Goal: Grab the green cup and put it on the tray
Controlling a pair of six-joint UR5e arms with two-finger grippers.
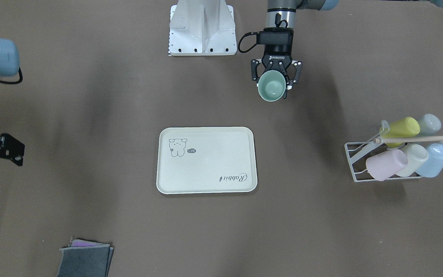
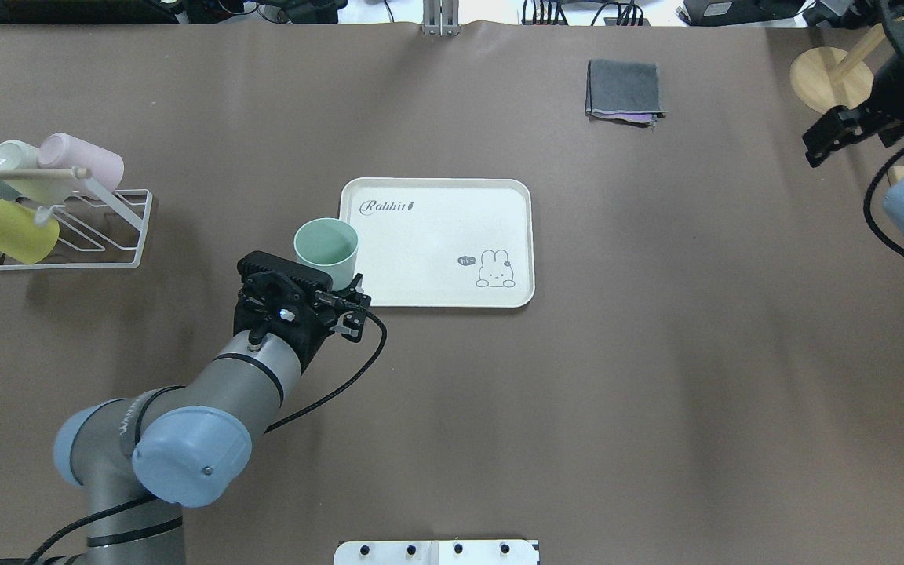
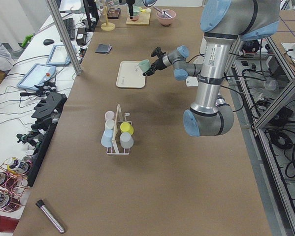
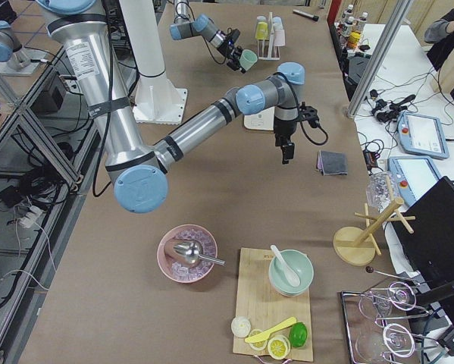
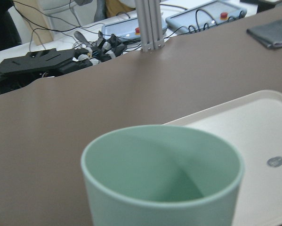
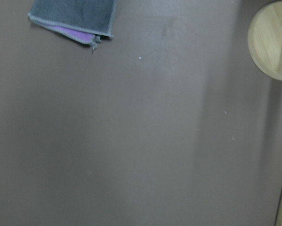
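- Closest to the lens, in the left wrist view, the green cup (image 5: 162, 174) fills the lower frame. It stands upright with its open mouth up, and a strip of the tray (image 2: 436, 251) shows lower down, behind it and to its right.
- The left tool (image 1: 273, 84) is clenched on the green cup, with one finger on each side of the cup's wall. It holds the cup aloft, off the table (image 2: 656, 353).
- Measured from the tray, the cup hangs in the air near the tray's corner on the robot's side and to the robot's left. It does not rest on the tray.
- The tray lies flat at mid-table. It has a small animal drawing near one corner and the word "Rabbit" near the opposite corner.
- A white wire rack (image 2: 118, 235) stands well apart from the tray, toward the robot's left. A wooden rod runs across its top.
- Pastel cups hang upside down on the rack: a yellow-green cup (image 2: 9, 227), a pink cup (image 2: 83, 161), a cream cup (image 2: 12, 161) and pale blue ones.
- A folded grey cloth (image 2: 625, 90) with a purple layer under it lies beyond the tray's far edge, toward the robot's right and apart from the tray.
- The right tool (image 2: 817, 145) hangs above the table well away from the tray, on the robot's right. Its jaws are apart.
- A round wooden base (image 2: 830, 78) sits near the right tool. In the right wrist view it shows at the right edge, with the cloth at the top left.
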